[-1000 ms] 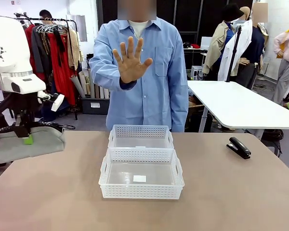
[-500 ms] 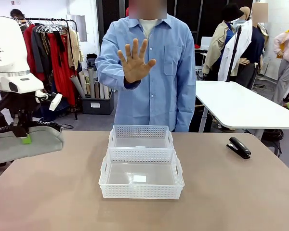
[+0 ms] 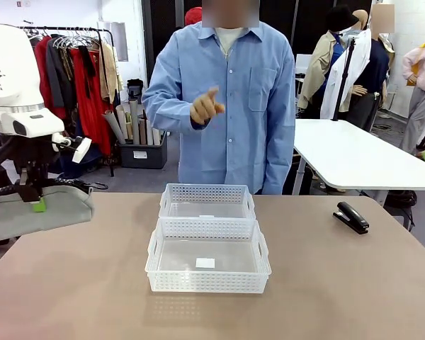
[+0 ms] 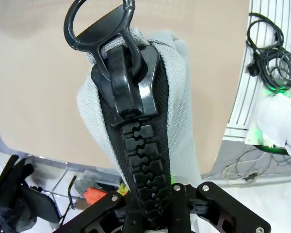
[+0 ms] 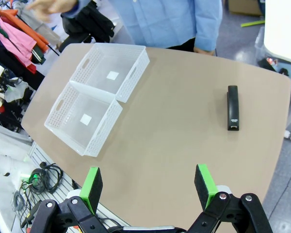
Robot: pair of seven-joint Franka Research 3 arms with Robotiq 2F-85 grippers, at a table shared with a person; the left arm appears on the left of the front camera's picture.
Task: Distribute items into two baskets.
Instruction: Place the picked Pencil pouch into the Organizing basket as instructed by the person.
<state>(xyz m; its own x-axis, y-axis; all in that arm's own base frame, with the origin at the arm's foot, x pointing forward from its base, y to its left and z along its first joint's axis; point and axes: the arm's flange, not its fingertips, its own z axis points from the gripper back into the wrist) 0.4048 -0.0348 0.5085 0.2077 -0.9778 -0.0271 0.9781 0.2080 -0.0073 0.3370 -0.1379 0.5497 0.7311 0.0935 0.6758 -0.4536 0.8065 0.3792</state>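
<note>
Front view, left to right: the left gripper (image 3: 35, 205) is clamped on a grey fabric piece (image 3: 53, 212) bearing an oversized black zipper (image 4: 136, 141), lifted above the table (image 3: 85, 297). Well to its right, the near basket (image 3: 208, 285) and far basket (image 3: 207, 191) are set touching. The black stapler (image 3: 351, 217) lies farther right. Right wrist view: the right gripper (image 5: 148, 188) is spread wide, with the stapler ahead of it to the right and the baskets ahead to the left.
</note>
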